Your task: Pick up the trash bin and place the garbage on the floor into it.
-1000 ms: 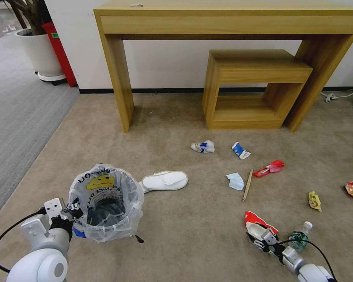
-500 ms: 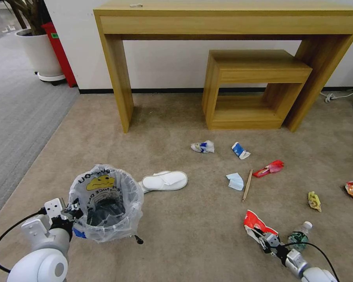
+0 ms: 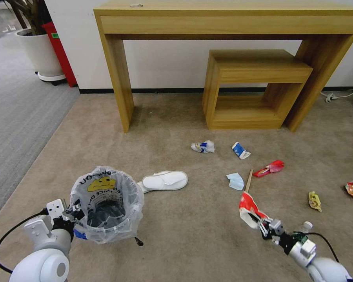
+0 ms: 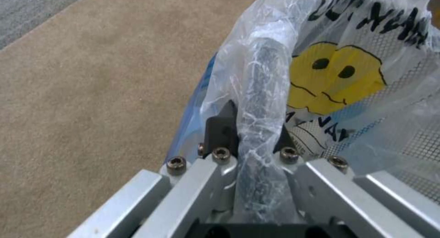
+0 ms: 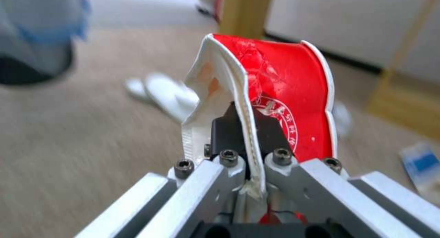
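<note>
right gripper (image 3: 262, 226) gripping paper cup (image 3: 248, 210), lifted

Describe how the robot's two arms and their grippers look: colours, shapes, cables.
Both arms end in rounded glossy white shells with a grey round cap. The left gripper has a pale grey blocky mount, and a black cable loops from it. The right gripper is slimmer, also with a thin black cable. Close up, each has silver aluminium links with dark hex screws and black jaws.

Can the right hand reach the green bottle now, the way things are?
Probably not at once. The right hand is already shut on the red and white paper cup, so it has no free grip; the green bottle lies just beside its wrist.
</note>
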Tool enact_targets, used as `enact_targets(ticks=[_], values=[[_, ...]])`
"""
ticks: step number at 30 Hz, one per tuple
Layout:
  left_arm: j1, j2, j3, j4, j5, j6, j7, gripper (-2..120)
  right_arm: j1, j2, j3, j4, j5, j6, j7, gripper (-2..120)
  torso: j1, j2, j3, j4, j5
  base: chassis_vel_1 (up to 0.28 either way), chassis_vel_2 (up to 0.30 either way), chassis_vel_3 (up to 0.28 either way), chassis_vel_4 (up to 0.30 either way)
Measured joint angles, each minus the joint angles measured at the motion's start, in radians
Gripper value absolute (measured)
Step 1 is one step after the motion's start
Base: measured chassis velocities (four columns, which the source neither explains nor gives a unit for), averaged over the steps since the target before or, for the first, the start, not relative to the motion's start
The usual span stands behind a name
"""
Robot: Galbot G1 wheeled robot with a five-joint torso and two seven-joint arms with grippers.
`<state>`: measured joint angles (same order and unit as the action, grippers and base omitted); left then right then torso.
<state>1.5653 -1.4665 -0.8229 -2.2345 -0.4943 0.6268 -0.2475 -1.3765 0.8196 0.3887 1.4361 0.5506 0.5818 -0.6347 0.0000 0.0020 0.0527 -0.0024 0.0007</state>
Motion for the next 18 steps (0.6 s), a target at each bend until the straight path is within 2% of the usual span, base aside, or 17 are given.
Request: enact_targets(ticks=[1, 5, 14, 18], values=[[0.000, 0.000, 0.000, 0.000, 0.000, 0.000, 0.000, 3, 0.000, 0.000, 0.000, 0.000, 0.000, 0.000, 0.000, 0, 0.000, 0.000, 0.000, 0.0000, 0.0000, 0.000, 0.000, 0.000, 0.000], [0.004, -0.002, 0.005, -0.006, 0.007, 0.000, 0.002, 3, -0.003, -0.037, -0.017, 0.141, 0.050, 0.008, -0.052, 0, 0.000, 0.000, 0.000, 0.0000, -0.0001, 0.000, 0.000, 0.000, 0.000], [0.011, -0.005, 0.012, -0.015, 0.020, 0.001, 0.004, 3, 0.004, -0.084, -0.050, 0.335, 0.072, -0.007, -0.055, 0, 0.000, 0.000, 0.000, 0.0000, 0.0000, 0.000, 0.000, 0.000, 0.000], [0.014, -0.007, 0.017, -0.019, 0.028, 0.003, 0.006, 3, 0.015, -0.128, -0.067, 0.425, 0.104, -0.028, -0.052, 0, 0.000, 0.000, 0.000, -0.0001, -0.0001, 0.000, 0.000, 0.000, 0.000]])
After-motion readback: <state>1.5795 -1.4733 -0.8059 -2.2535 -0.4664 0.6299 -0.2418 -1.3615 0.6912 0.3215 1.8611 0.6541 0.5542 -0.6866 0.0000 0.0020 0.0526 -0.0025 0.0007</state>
